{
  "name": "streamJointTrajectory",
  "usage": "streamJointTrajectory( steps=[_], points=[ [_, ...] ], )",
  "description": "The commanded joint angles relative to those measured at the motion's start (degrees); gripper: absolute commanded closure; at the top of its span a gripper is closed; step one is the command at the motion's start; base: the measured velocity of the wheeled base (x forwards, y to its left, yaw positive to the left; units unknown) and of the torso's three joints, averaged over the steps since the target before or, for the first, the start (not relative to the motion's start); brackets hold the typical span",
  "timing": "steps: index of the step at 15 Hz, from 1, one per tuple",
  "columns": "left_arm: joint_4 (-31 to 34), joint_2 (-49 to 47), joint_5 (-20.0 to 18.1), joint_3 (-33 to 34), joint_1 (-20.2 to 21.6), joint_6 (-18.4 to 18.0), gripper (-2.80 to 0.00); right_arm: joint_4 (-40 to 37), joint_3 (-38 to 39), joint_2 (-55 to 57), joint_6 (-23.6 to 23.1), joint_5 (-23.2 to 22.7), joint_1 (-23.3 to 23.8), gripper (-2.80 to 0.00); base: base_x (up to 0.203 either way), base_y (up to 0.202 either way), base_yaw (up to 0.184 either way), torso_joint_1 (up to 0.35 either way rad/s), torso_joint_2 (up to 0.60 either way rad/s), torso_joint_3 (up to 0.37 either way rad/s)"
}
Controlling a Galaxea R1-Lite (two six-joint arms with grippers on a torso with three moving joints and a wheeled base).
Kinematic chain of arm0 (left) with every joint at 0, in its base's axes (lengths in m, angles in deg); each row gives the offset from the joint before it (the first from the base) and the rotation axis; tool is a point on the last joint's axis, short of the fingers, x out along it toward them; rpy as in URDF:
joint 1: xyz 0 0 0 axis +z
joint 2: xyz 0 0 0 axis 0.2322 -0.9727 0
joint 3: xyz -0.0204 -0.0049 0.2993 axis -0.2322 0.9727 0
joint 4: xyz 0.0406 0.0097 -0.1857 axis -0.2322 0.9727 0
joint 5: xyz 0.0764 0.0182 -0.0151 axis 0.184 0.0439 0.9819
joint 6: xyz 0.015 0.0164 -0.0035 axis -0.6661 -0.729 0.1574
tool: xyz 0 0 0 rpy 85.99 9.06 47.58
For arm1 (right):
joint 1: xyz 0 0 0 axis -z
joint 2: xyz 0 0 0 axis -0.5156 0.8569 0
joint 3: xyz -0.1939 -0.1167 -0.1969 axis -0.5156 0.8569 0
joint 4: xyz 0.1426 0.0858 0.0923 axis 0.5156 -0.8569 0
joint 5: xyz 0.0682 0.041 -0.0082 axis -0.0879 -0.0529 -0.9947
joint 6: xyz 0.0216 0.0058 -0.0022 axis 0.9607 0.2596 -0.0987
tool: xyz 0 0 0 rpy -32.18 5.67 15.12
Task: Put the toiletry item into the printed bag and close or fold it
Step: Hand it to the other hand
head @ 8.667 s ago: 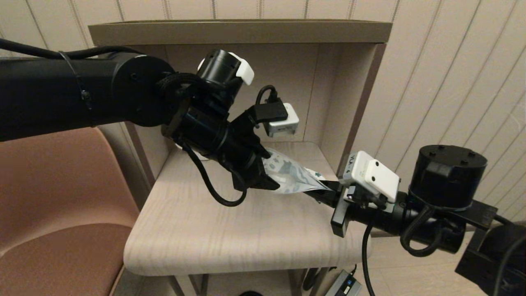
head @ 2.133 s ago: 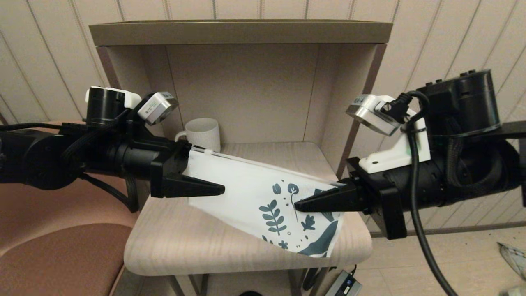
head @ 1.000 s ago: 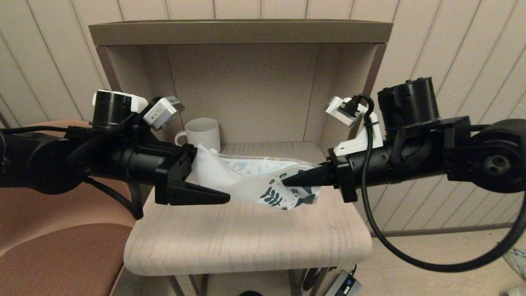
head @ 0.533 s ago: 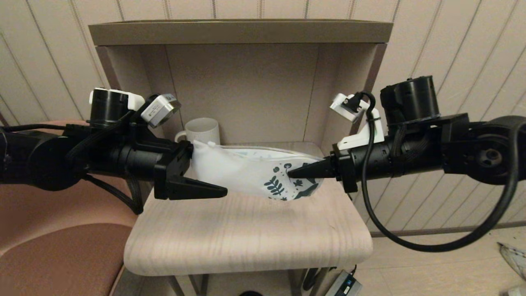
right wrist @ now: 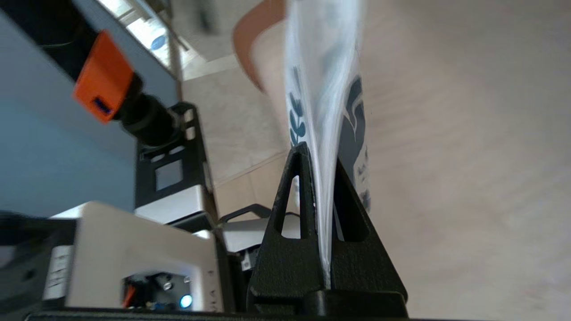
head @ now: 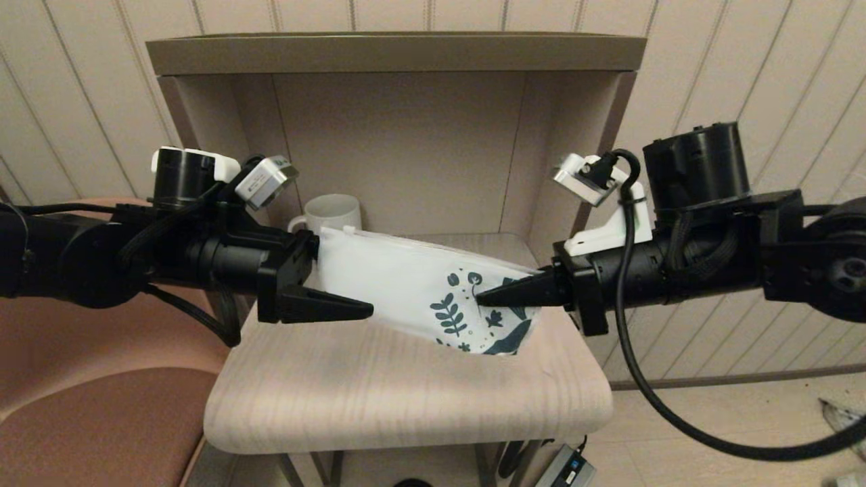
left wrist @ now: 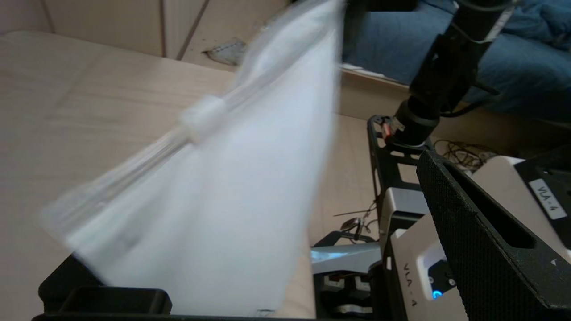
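Printed bag [head: 419,287] hangs stretched above the worktop [head: 379,399], mug [head: 333,213] behind. Right tool [head: 484,296] is clenched on its printed right end. Left tool [head: 355,308] spread wide at the plain left end; grip unclear.

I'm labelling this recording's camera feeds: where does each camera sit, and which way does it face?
Head view: on the head, looking down at the wooden shelf table; left gripper is open at the plain end and right gripper holds the thin white leaf-printed bag.
Left wrist view: behind the left fingers, facing the bag's plain end.
Right wrist view: behind the right fingers, pinching the bag's printed end.
All share the bag.
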Motion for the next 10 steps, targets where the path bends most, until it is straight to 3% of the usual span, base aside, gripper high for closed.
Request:
streamJointTrajectory(
  steps=[1,10],
  points=[
    [0.0,-0.7,-0.4,-0.5,0.3,-0.1,-2.8,0.0,0.8,-2.2,0.0,-0.3,-0.9,0.0,0.0,0.0,0.0,0.0,0.0,0.0],
    [0.1,-1.3,-0.5,-1.6,1.4,-0.1,-2.8,0.0,2.2,-3.4,-0.7,-0.4,-2.6,0.0,0.0,0.0,0.0,0.0,0.0,0.0]
  ],
)
